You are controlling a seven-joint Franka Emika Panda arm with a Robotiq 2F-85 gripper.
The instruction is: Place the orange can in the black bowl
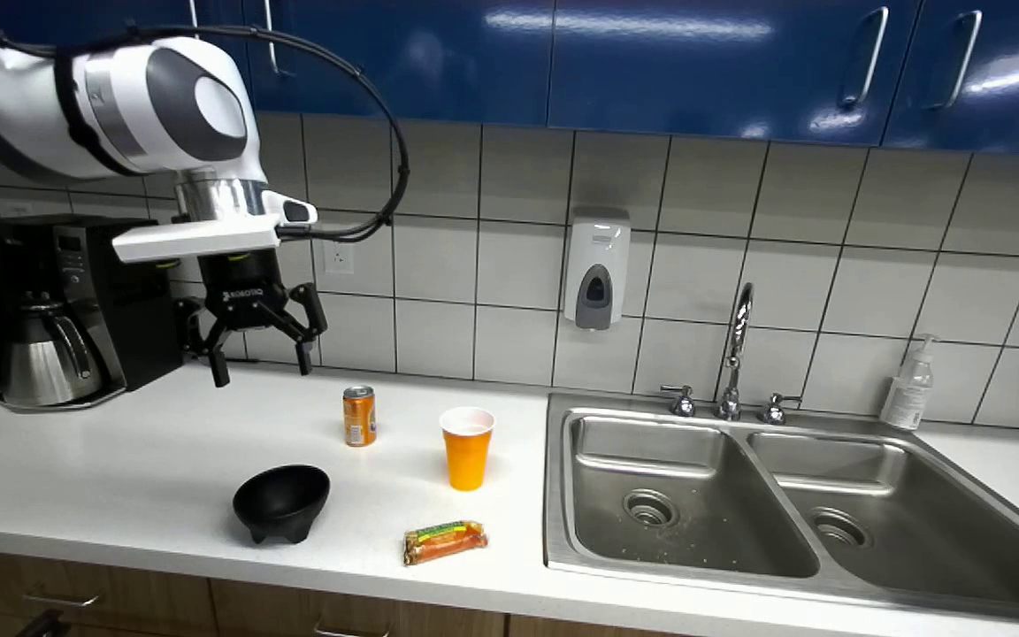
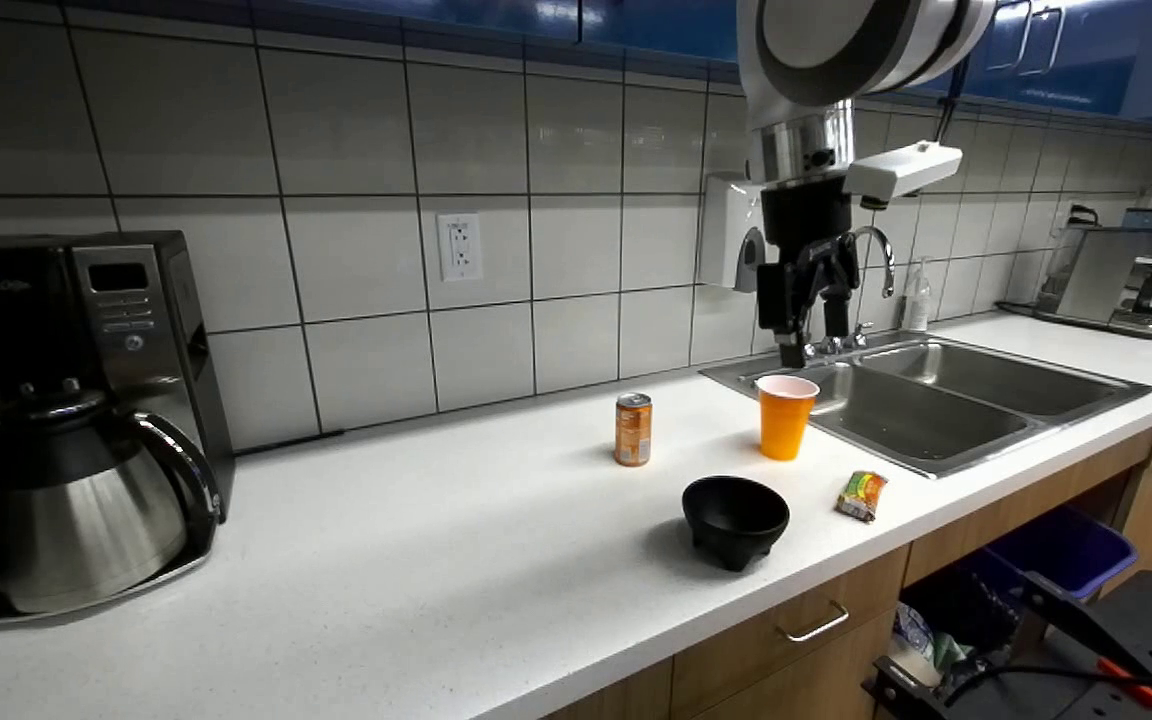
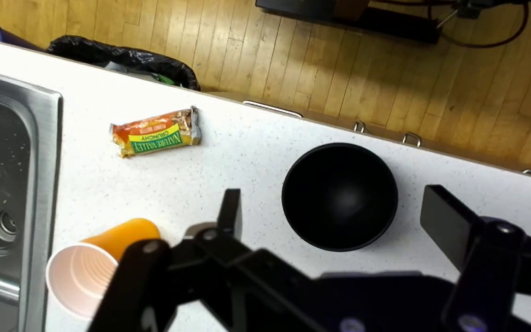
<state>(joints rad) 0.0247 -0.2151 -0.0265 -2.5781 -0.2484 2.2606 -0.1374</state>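
Orange can (image 1: 359, 417): upright, back from counter edge (image 1: 120, 554) | black bowl (image 1: 282, 497): near edge, apart from can | claw (image 1: 263, 370): spread wide

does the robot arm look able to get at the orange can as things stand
Probably yes: the gripper hangs open above the counter, and the orange can stands upright with nothing on top; the orange cup stands apart from it.

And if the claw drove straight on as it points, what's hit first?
Most likely the footed black bowl: in an exterior view the open claw points down toward it; in the wrist view it shows between the jaws. Rim or inside: depth leaves that unclear.
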